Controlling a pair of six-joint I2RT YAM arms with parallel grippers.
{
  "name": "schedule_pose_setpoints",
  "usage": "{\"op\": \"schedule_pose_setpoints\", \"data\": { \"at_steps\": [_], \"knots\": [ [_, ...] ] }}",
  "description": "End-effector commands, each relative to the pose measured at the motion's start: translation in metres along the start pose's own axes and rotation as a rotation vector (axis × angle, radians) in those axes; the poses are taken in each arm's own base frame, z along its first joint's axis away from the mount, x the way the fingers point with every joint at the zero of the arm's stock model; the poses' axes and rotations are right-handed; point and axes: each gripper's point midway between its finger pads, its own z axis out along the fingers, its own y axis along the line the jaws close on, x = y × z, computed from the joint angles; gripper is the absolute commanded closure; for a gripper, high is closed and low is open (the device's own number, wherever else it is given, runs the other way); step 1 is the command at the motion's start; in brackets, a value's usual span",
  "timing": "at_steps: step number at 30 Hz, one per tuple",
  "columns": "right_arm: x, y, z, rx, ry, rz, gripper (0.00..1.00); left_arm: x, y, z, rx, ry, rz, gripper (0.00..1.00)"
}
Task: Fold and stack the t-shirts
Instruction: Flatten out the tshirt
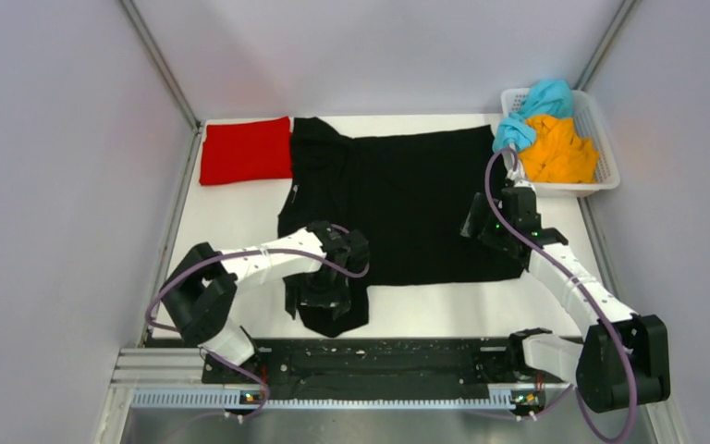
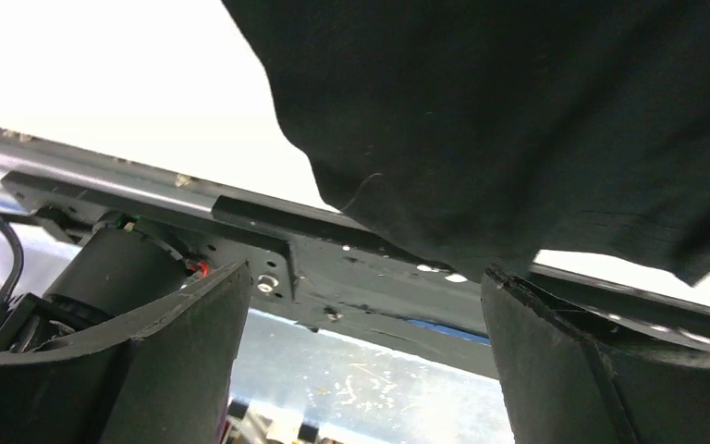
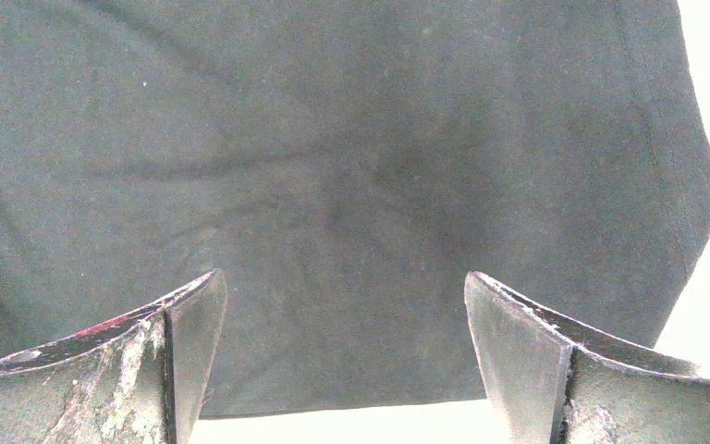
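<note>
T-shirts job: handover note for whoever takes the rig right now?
Left gripper open, by the near-left sleeve of the black shirt.
Right gripper open, over its right edge.
Black shirt spread flat in the middle, unfolded.
Red shirt folded, far left.
Orange shirt and teal shirt bunched in the basket, far right.
Left to do: fold black, orange and teal, then stack all.

Spread shirt (image 1: 416, 199) mid tabletop (image 1: 231, 222). Folded shirt (image 1: 245, 150) just left of it, far-left corner. Basket (image 1: 603, 125) far right; front shirt (image 1: 559, 153), back shirt (image 1: 541, 100) inside. Left hand (image 1: 322, 301) over spread shirt's near-left part; right hand (image 1: 477, 220) over its right edge.
</note>
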Motion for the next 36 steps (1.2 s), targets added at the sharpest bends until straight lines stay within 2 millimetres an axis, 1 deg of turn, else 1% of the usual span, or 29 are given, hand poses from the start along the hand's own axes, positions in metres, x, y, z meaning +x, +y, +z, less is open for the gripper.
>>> {"op": "schedule_pose_setpoints", "data": {
  "at_steps": [1,4,9,12,13,15,17,20,22,24,25,28,32,35,36],
  "knots": [
    [-0.013,0.005,-0.002,-0.008,-0.034,-0.025,0.01,-0.033,-0.014,-0.04,0.151,-0.143,-0.04,0.01],
    [-0.014,0.007,-0.002,-0.018,-0.041,-0.03,0.01,-0.071,-0.017,-0.047,0.214,-0.242,-0.125,0.01],
    [-0.018,0.006,0.003,-0.007,-0.051,-0.032,0.01,-0.155,-0.028,-0.053,0.445,-0.392,-0.299,0.01],
    [-0.029,0.012,0.006,-0.017,-0.064,-0.027,0.01,-0.202,-0.029,-0.066,0.513,-0.487,-0.323,0.01],
    [-0.038,0.017,0.008,-0.028,-0.086,-0.023,0.01,-0.217,-0.027,-0.071,0.516,-0.509,-0.329,0.01],
    [-0.05,0.025,0.018,-0.042,-0.094,-0.021,0.01,-0.248,-0.024,-0.081,0.512,-0.556,-0.336,0.01],
    [-0.062,0.034,0.029,-0.057,-0.093,-0.023,0.01,-0.279,-0.026,-0.088,0.516,-0.595,-0.334,0.01],
    [-0.074,0.044,0.052,-0.054,-0.068,-0.039,0.01,-0.32,-0.031,-0.097,0.535,-0.643,-0.317,0.01],
    [-0.085,0.047,0.068,-0.041,-0.067,-0.041,0.01,-0.343,-0.034,-0.096,0.543,-0.645,-0.299,0.01],
    [-0.094,0.05,0.085,-0.027,-0.073,-0.054,0.01,-0.366,-0.035,-0.088,0.521,-0.651,-0.293,0.01],
    [-0.1,0.049,0.094,-0.012,-0.076,-0.059,0.01,-0.376,-0.035,-0.087,0.511,-0.659,-0.285,0.01],
    [-0.118,0.049,0.119,0.02,-0.091,-0.074,0.01,-0.396,-0.035,-0.072,0.5,-0.651,-0.273,0.01],
    [-0.138,0.049,0.158,0.04,-0.095,-0.099,0.01,-0.43,-0.035,-0.058,0.548,-0.677,-0.3,0.01],
    [-0.146,0.051,0.181,0.045,-0.092,-0.115,0.01,-0.45,-0.038,-0.054,0.622,-0.68,-0.291,0.01],
    [-0.146,0.052,0.19,0.046,-0.086,-0.12,0.01,-0.455,-0.038,-0.053,0.636,-0.682,-0.292,0.01]
  ]
}}
